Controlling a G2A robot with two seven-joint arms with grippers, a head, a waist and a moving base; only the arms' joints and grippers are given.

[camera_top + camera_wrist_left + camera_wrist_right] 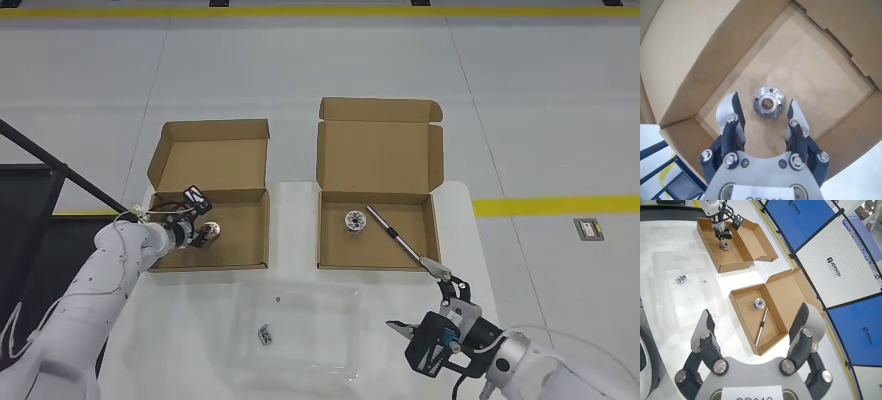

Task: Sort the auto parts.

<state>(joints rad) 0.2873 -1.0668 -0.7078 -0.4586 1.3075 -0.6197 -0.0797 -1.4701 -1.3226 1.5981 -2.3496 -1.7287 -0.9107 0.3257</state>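
Note:
A round metal flange (pixel 769 104) with bolt holes lies flat on the floor of the left cardboard box (pixel 810 75). My left gripper (pixel 763 98) hovers open well above it, neither finger touching. From above, that gripper (pixel 200 230) is over the flange (pixel 210 234) in the left box (pixel 210 265). The right box (pixel 778 306) holds a metal spool (pixel 759 303) and a long rod (pixel 762 326). My right gripper (pixel 755 308) hangs open and empty above the table's near right corner (pixel 418 300).
A clear plastic tray (pixel 310 330) sits at the table's front middle, with a small metal block (pixel 681 278) and a tiny speck (pixel 704 281) inside. Both boxes have lids folded back away from me. Bare white table runs between the boxes.

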